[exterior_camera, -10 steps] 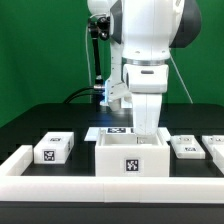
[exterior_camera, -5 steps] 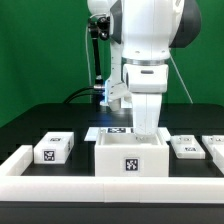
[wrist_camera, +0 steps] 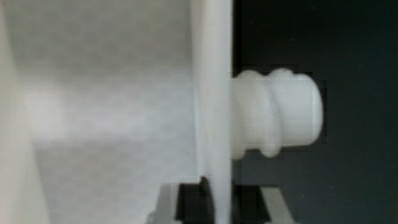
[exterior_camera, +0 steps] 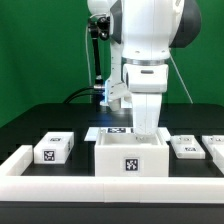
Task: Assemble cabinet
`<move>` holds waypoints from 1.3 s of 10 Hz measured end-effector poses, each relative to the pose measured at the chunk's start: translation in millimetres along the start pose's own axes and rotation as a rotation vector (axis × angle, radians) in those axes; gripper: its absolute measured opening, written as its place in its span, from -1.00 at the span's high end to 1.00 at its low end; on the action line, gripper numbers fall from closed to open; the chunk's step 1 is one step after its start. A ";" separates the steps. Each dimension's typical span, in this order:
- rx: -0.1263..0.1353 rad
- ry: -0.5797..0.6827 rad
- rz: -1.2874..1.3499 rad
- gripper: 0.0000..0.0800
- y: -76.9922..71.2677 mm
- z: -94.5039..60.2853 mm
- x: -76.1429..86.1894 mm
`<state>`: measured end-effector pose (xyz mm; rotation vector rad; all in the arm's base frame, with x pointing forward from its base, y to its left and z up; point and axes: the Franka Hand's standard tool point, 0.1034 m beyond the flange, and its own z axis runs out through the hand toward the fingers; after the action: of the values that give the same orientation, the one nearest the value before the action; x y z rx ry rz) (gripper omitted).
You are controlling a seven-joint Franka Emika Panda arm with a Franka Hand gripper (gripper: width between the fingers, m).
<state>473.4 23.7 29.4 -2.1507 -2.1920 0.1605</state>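
Observation:
The cabinet body (exterior_camera: 131,160), a white open box with a tag on its front, stands at the middle of the table. My gripper (exterior_camera: 146,131) reaches straight down at its back wall, and the fingertips are hidden behind the box. In the wrist view the gripper (wrist_camera: 221,205) has its dark fingers (wrist_camera: 258,205) on both sides of the thin edge of a white cabinet wall (wrist_camera: 107,100). A ribbed white knob (wrist_camera: 281,112) sticks out from that wall. A tagged drawer block (exterior_camera: 54,149) lies at the exterior view's left, and two more (exterior_camera: 186,146) lie at its right.
The marker board (exterior_camera: 112,131) lies flat behind the cabinet. A low white border rail (exterior_camera: 20,160) runs along the table's front and sides. A green backdrop stands behind the arm.

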 end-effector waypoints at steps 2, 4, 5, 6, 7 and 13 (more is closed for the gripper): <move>-0.007 0.001 -0.003 0.91 5.0 -1.0 -0.2; -0.029 0.008 0.001 0.91 25.7 -3.4 7.0; -0.039 0.013 0.012 0.91 33.1 -4.6 15.4; -0.045 0.018 0.021 0.91 36.9 -5.7 24.9; -0.049 0.023 0.041 0.91 38.7 -7.1 36.9; -0.050 0.045 0.007 0.92 52.2 -9.2 88.2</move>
<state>524.5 113.0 30.0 -2.1653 -2.1873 0.0576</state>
